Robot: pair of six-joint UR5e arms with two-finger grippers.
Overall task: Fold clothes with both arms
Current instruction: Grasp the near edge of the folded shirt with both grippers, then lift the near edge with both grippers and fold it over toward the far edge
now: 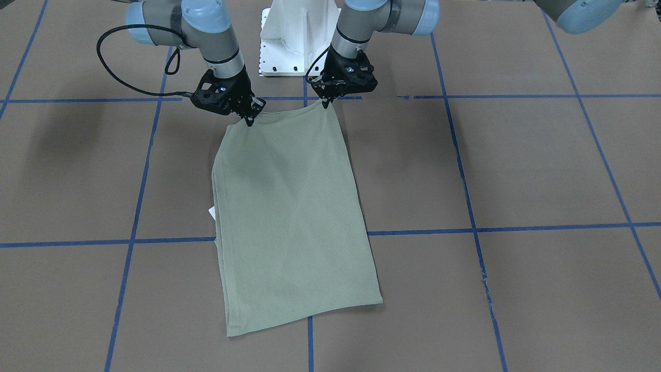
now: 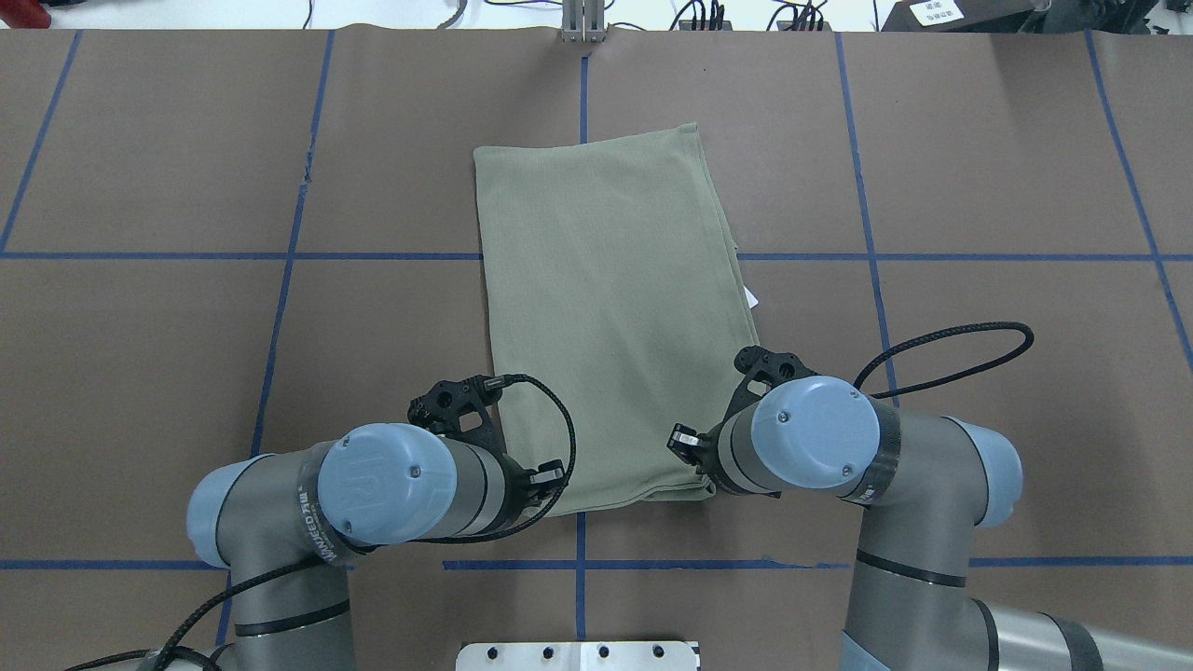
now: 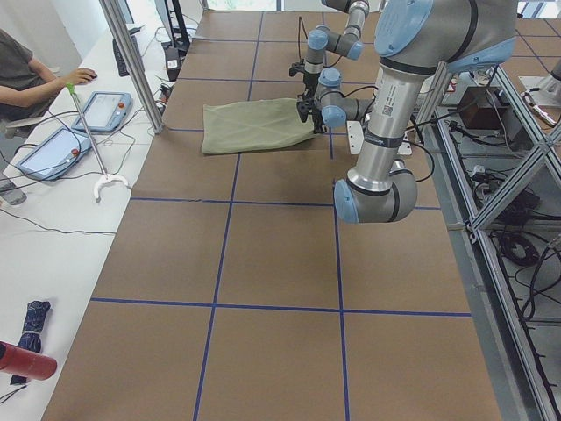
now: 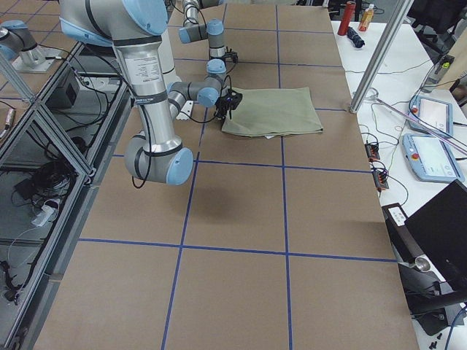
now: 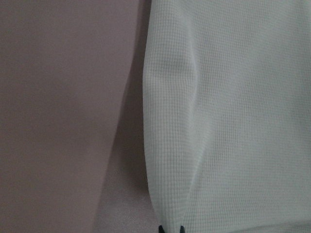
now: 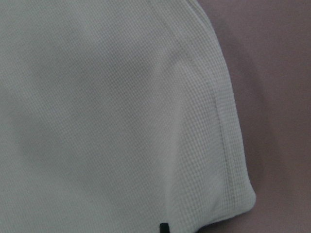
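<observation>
The sage-green shirt (image 1: 294,217) (image 2: 606,308) lies folded into a long rectangle on the brown table, its far end away from the robot. A white tag (image 1: 211,212) sticks out at its edge on the robot's right. My left gripper (image 1: 326,105) is shut on the shirt's near corner on my left side. My right gripper (image 1: 250,122) is shut on the other near corner. Both corners are raised slightly off the table. The left wrist view shows the shirt's side edge (image 5: 233,121) and the fingertips (image 5: 170,228) closed on cloth. In the overhead view my wrists partly hide both grippers.
The white pedestal base (image 1: 297,41) stands just behind the grippers. Blue tape lines (image 1: 475,227) grid the brown table. In the left side view an operator (image 3: 26,74) sits by tablets (image 3: 53,149), and a large grey arm (image 3: 394,114) stands in the foreground.
</observation>
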